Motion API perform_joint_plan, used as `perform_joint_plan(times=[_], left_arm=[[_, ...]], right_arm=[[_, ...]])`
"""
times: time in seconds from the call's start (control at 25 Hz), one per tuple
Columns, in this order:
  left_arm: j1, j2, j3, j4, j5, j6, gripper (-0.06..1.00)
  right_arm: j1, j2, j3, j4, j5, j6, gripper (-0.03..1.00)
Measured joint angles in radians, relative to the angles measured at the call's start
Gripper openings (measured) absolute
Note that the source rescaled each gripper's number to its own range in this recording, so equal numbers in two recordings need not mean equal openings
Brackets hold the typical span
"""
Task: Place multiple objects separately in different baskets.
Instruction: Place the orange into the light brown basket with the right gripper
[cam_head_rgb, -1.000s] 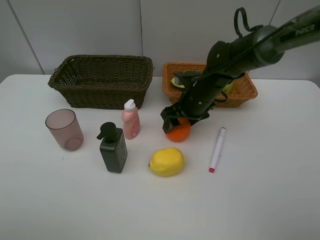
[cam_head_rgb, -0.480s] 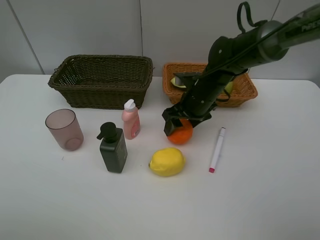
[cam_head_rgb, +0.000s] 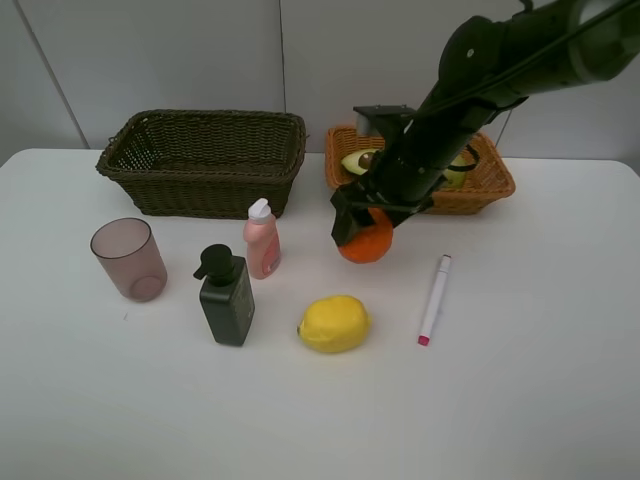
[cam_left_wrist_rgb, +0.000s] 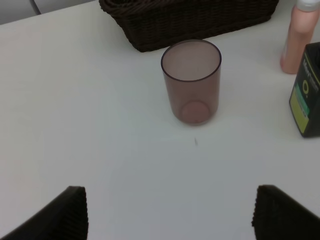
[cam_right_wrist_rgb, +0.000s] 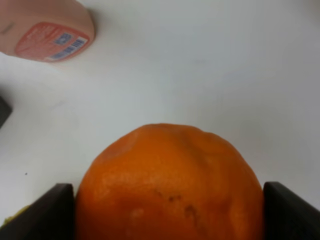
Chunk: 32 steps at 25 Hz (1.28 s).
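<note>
**Orange clamped in my right pincer, just short of the tan basket**

I am clamping my right pincer (cam_head_rgb: 362, 225) on the orange (cam_right_wrist_rgb: 170, 175), one pad on either side of its widest part. I am holding it just in front of the light tan basket (cam_head_rgb: 492, 186), and it seems to be hanging clear of the table (cam_head_rgb: 540, 400).

I am judging the fruit to be firm with a little give and fairly heavy for its bulk. It is round enough to roll, though its dimpled skin is giving the pads some bite. Gripping across the middle is suiting it; taken nearer the top or bottom, it would likely be squirting out.

The basket is already holding a halved avocado (cam_head_rgb: 358, 162). So I am thinking of lowering the orange beside that softer piece, not onto it.

My left pincer (cam_left_wrist_rgb: 172, 220) is standing wide apart with nothing between its pads. It is pointing toward the pinkish cup (cam_left_wrist_rgb: 191, 80), which is looking light, rigid and easy to tip.
</note>
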Motion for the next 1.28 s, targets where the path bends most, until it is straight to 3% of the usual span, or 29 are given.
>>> perform_joint_plan(times=[0.2,0.68,1.28], left_arm=[[0.000,0.000,0.000,0.000,0.000,0.000,0.89],[0.000,0.000,0.000,0.000,0.000,0.000,0.89],[0.000,0.000,0.000,0.000,0.000,0.000,0.89]], right_arm=[[0.000,-0.024,-0.016,-0.105,-0.013,0.008,0.72],[-0.001,-0.024,-0.230,-0.305,-0.007,0.056,0.72],[-0.186,0.106,-0.319,-0.333,-0.165,0.057,0.72]])
